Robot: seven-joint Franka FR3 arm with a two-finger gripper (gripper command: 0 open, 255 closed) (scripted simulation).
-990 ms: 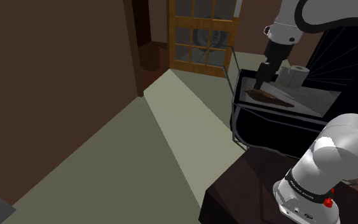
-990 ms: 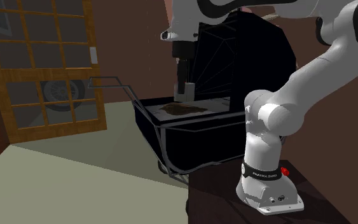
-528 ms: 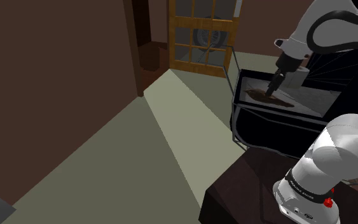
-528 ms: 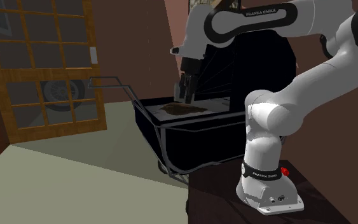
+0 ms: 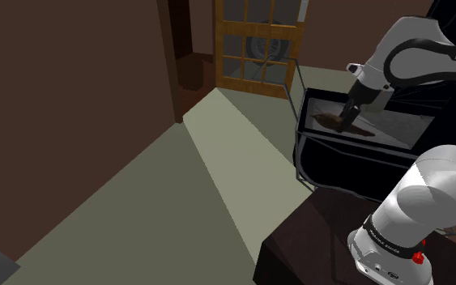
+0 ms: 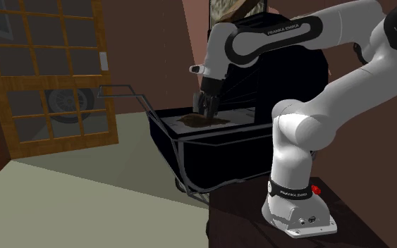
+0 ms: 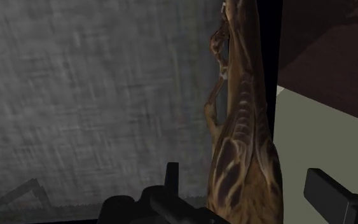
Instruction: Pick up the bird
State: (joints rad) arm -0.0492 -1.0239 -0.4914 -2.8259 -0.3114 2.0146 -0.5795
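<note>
Between parted fingers [image 7: 329, 192]: long brown bird [image 7: 244, 153], pale-veined.

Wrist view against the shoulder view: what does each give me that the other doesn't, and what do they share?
The wrist view adds close detail: the jaws stand open on either side of the brown bird, a gap showing on each side, and the bird's ribbed pattern is plain. The shoulder view adds the setting: the white arm bent down over a black wire-framed cart, the wooden glazed door behind it, and the pale floor. Both show the bird lying flat on the cart's grey top, with the jaws down at it.
</note>
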